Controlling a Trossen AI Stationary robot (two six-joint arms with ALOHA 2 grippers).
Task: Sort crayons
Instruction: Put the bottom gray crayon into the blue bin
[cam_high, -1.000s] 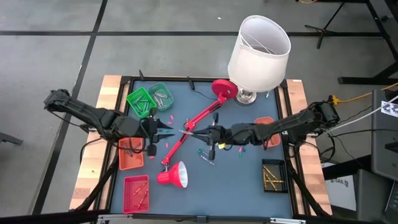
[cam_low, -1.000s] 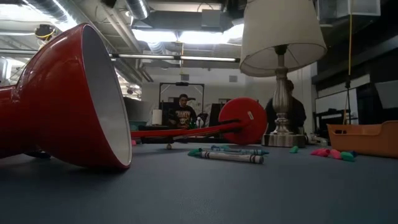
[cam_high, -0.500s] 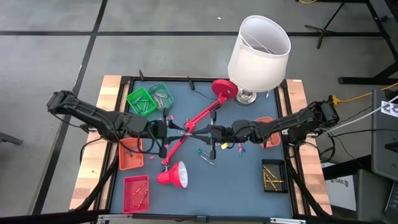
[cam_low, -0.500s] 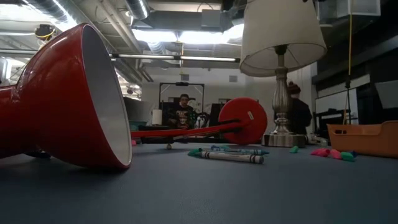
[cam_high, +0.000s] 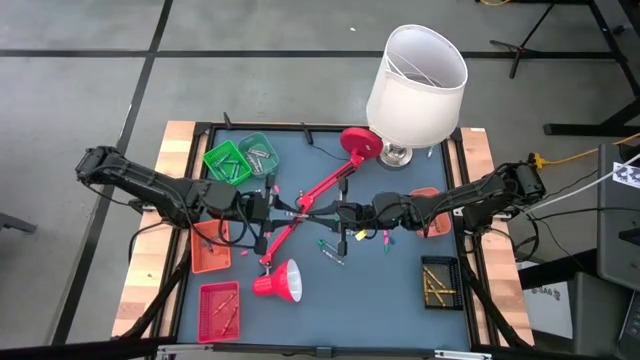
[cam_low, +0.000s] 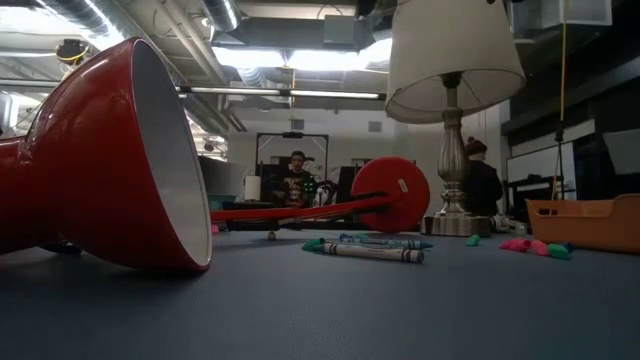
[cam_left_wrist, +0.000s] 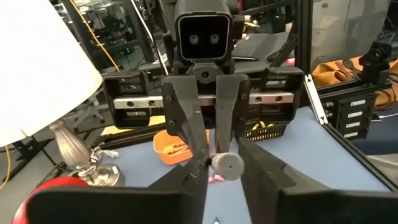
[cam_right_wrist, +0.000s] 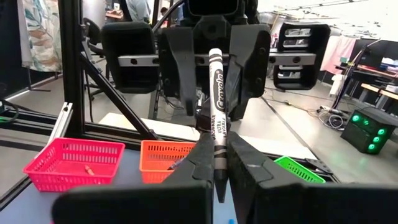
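A dark grey crayon (cam_right_wrist: 216, 93) hangs in the air over the table's middle, above the red lamp arm (cam_high: 322, 190). My right gripper (cam_right_wrist: 216, 163) is shut on it and comes from the table's right. My left gripper (cam_left_wrist: 224, 169) faces it from the left, its fingertips on either side of the crayon's free end. In the high view the two grippers meet at my left gripper (cam_high: 296, 211) and my right gripper (cam_high: 336, 213). Loose crayons (cam_high: 332, 248) lie flat on the blue mat, with pink ones (cam_high: 386, 238) beside them. My left gripper has the crayon's free end (cam_left_wrist: 225, 165) between its two fingertips, and the end fills the gap. The fingers come level from the table's left and lie along the crayon. My right gripper pinches the crayon's other part (cam_right_wrist: 216, 158) between its two fingers, level from the table's right. The crayon lies along the fingers, sticks out past their ends toward my left gripper, and is clear of the table.
A red desk lamp lies tipped on the mat, shade (cam_high: 280, 283) near, base (cam_high: 360, 143) far. A white table lamp (cam_high: 415, 70) stands at the back. Baskets: green (cam_high: 228, 163), orange (cam_high: 210, 252), pink (cam_high: 220, 308), black (cam_high: 438, 282), orange (cam_high: 428, 218).
My left gripper has gone toward the table's right edge, up to the crayon's free end and my right gripper, and has stopped there. The crayon stays in the air in my right gripper.
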